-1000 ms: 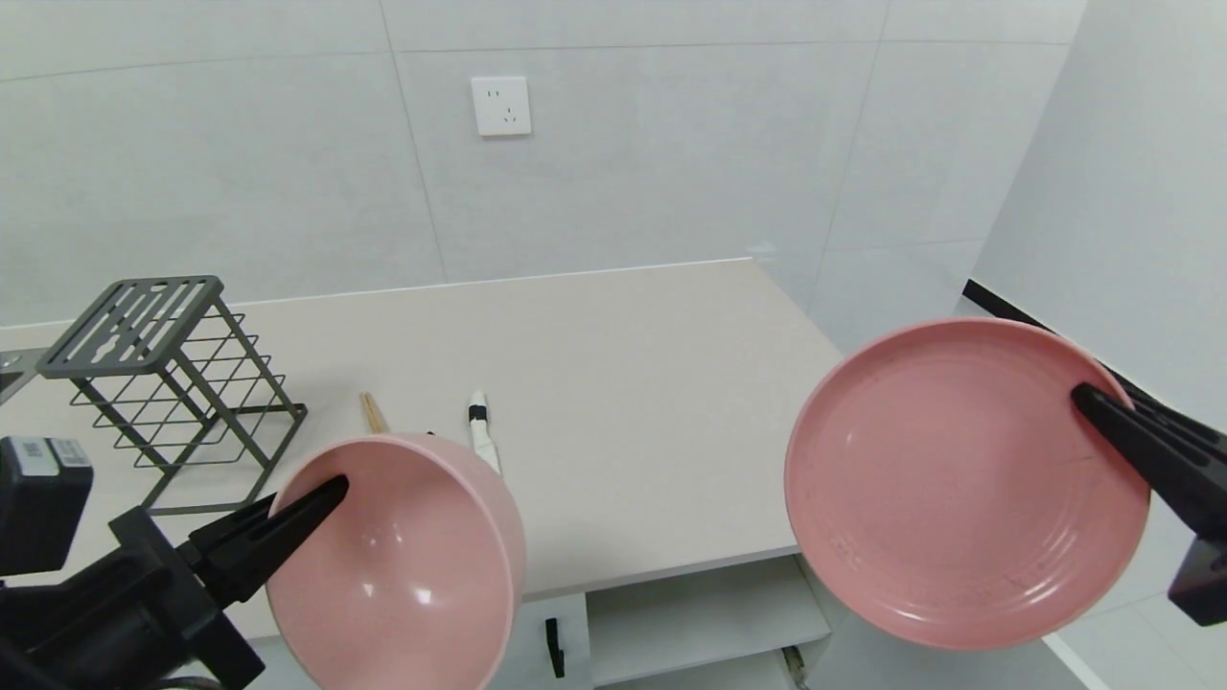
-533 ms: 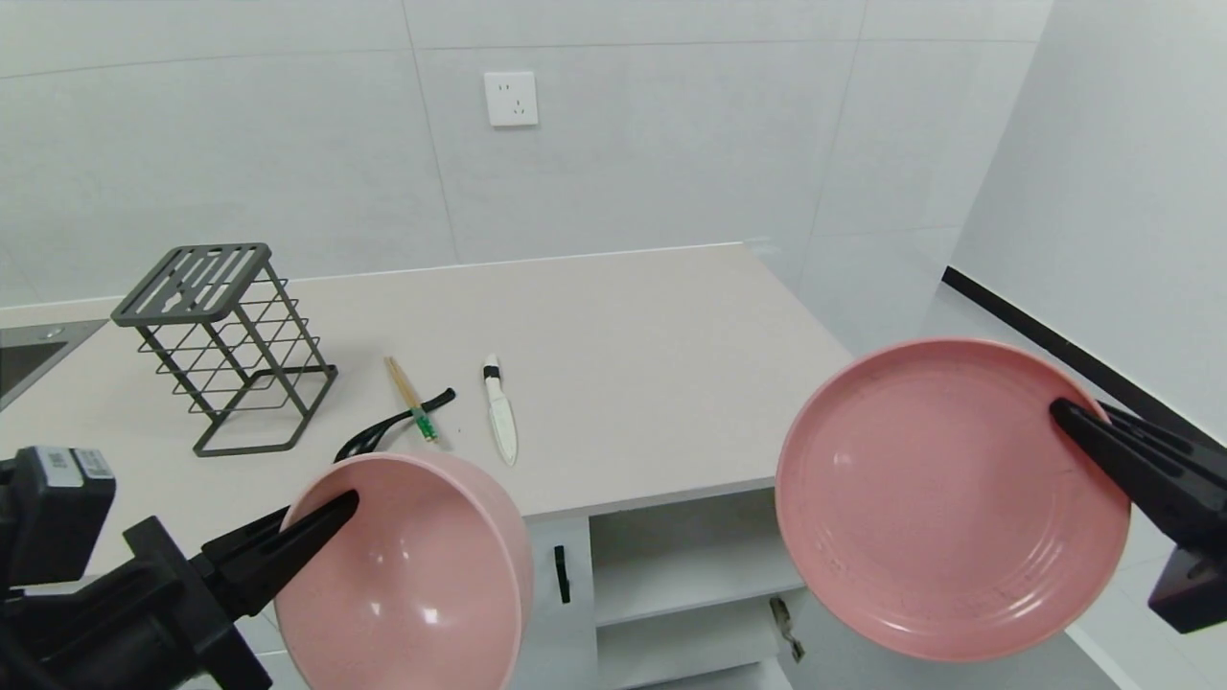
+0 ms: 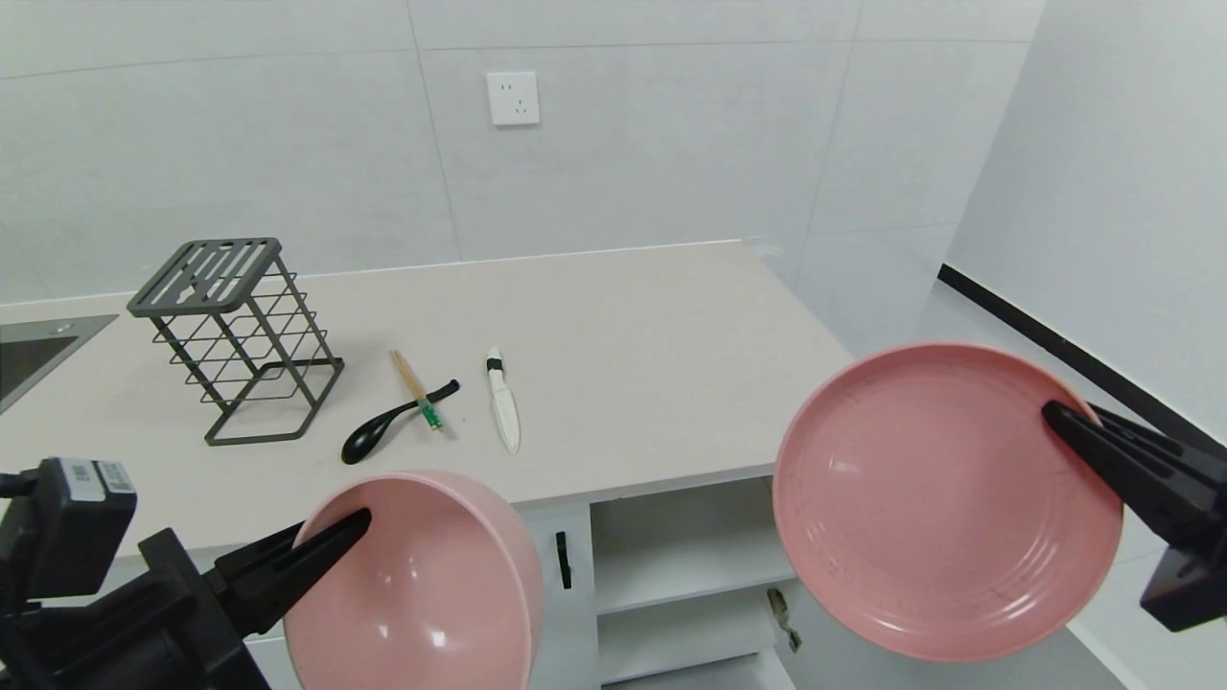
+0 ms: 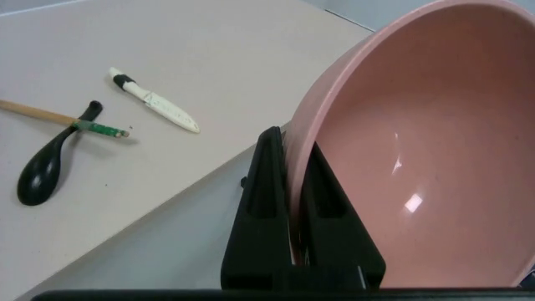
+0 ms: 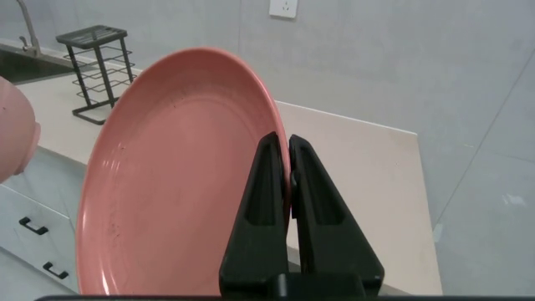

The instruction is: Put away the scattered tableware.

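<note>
**A:** What could go wrong for the robot here?

**B:** Each dish hangs by a rim pinch alone. The left tool (image 3: 357,520) is clamped on the bowl (image 3: 431,594), and the right tool (image 3: 1053,412) is clamped on the plate (image 3: 920,508). Both dishes look hard, smooth and glossy. A jolt could probably swivel a slick rim or slide it out of the thin black jaws.

**A:** And their shapes?

**B:** The bowl is deep and round, tilted just past the left tool's tips. The plate is wide and shallow with faint rings, standing nearly on edge inward of the right tool. Its broad face might clip the table (image 3: 671,316) corner or a shelf (image 3: 690,575).

**A:** What else is there?

**B:** On the table ahead of the left tool lies a glossy black spoon (image 3: 383,433), with wooden chopsticks (image 3: 412,385) across its handle. A white knife (image 3: 504,417) lies just beside them, and a wire rack (image 3: 235,335) stands farther off.
</note>
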### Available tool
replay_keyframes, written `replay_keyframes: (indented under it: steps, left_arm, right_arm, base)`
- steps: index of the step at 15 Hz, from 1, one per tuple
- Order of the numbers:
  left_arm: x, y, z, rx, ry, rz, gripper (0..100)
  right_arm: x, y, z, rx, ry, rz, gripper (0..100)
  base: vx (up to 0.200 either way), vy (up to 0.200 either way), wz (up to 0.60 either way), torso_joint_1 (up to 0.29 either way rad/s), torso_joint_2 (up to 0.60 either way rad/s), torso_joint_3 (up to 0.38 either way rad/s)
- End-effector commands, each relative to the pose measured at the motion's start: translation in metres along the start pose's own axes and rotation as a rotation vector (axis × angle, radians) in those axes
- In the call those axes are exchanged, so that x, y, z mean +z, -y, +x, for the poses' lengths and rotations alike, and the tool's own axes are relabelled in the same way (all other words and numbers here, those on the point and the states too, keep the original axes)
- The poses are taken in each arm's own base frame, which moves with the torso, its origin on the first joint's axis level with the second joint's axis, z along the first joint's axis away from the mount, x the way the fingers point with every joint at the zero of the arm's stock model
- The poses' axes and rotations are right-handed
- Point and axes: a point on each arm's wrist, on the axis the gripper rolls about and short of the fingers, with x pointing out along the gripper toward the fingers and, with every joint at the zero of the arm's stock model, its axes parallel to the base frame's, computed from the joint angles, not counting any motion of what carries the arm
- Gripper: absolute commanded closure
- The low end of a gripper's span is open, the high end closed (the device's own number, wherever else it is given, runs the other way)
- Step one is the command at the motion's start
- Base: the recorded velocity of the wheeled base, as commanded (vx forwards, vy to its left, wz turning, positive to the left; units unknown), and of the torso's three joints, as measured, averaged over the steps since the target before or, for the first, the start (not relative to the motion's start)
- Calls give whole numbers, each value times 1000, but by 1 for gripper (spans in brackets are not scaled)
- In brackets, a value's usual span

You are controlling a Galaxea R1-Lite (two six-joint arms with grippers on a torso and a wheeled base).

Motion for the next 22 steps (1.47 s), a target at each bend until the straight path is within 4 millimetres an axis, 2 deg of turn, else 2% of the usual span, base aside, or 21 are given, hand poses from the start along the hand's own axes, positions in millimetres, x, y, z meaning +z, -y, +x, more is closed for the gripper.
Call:
replay_keyframes:
  steps: [1, 4, 15, 22]
  left_arm:
    - [0, 0, 0, 0, -2, -1, 100]
    - [0, 0, 0, 0, -2, -1, 100]
    - [0, 0, 0, 0, 2, 0, 100]
    - [0, 0, 0, 0, 4, 0, 100]
  right_arm:
    - [-1, 0, 1, 1, -5, -1, 100]
    - [-1, 0, 1, 1, -5, -1, 100]
    - [-2, 0, 1, 1, -10, 0, 100]
    - [-3, 0, 1, 3, -14, 2, 100]
  base:
    - [0, 0, 0, 0, 0, 0]
    - [0, 0, 0, -93, 192, 98]
    - [0, 0, 0, -259, 518, 249]
    - [0, 0, 0, -170, 331, 156]
